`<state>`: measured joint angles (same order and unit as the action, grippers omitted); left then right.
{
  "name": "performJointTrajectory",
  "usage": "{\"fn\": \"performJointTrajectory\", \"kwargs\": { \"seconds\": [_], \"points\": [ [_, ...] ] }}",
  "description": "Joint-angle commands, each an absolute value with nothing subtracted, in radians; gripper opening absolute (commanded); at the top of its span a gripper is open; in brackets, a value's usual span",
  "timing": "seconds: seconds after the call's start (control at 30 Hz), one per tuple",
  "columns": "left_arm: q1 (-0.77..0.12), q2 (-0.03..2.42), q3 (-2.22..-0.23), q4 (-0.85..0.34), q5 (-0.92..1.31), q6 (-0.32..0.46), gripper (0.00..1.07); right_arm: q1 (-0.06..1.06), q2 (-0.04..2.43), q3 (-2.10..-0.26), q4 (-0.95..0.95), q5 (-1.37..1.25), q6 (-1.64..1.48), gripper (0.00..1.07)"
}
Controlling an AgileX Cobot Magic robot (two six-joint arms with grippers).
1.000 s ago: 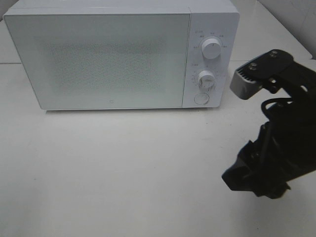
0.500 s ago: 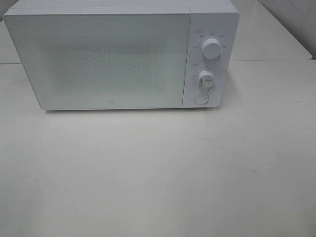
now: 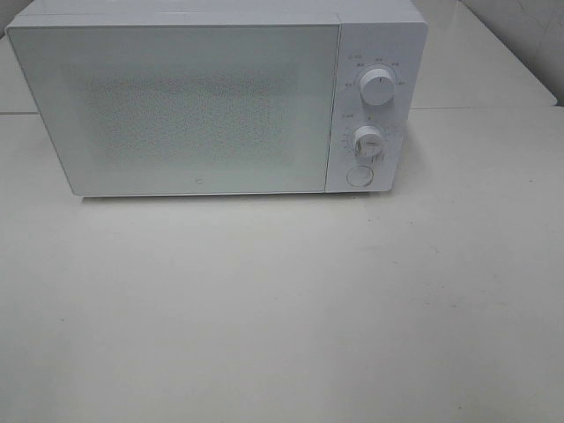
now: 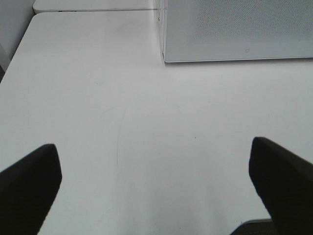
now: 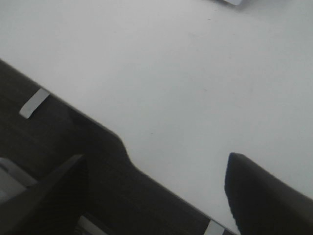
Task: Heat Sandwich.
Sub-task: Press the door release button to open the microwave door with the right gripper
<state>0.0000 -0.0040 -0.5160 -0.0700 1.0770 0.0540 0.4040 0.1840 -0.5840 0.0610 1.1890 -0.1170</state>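
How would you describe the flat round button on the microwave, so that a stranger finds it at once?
Find the white microwave on the table, then the narrow control panel to the right of its door. The button is the lowest of three round controls there; unlike the upper knob and lower knob, it is flat, with no pointer.

Matte black wedge-shaped fingers (image 4: 29,181) on the left gripper (image 4: 153,147), dark round-tipped fingers (image 5: 259,196) on the right gripper (image 5: 156,159)
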Motion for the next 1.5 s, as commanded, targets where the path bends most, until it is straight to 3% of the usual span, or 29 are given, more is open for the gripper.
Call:
{"fn": "performJointTrajectory", "kwargs": {
  "seconds": [0.03,0.33,0.5,1.2,1.5],
  "points": [
    [0.001,-0.024,-0.515,-0.072,1.067,0.049,1.0,0.348,0.128,-0.563,0.019,1.191,-0.106,0.76],
    [0.001,-0.024,-0.515,-0.072,1.067,0.049,1.0,0.165,-0.031,-0.54,-0.02,1.104,-0.049,0.75],
    [0.001,-0.021,-0.515,-0.072,1.067,0.049,1.0,0.129,-0.03,-0.539,-0.016,1.09,-0.025,0.73],
    [0.0,-0.012,-0.515,-0.072,1.067,0.049,1.0,0.129,-0.029,-0.503,-0.022,0.992,-0.011,0.72],
    [0.0,-0.012,-0.515,-0.072,1.067,0.049,1.0,0.129,0.078,-0.537,-0.015,0.771,-0.007,0.72]
  ]
}}
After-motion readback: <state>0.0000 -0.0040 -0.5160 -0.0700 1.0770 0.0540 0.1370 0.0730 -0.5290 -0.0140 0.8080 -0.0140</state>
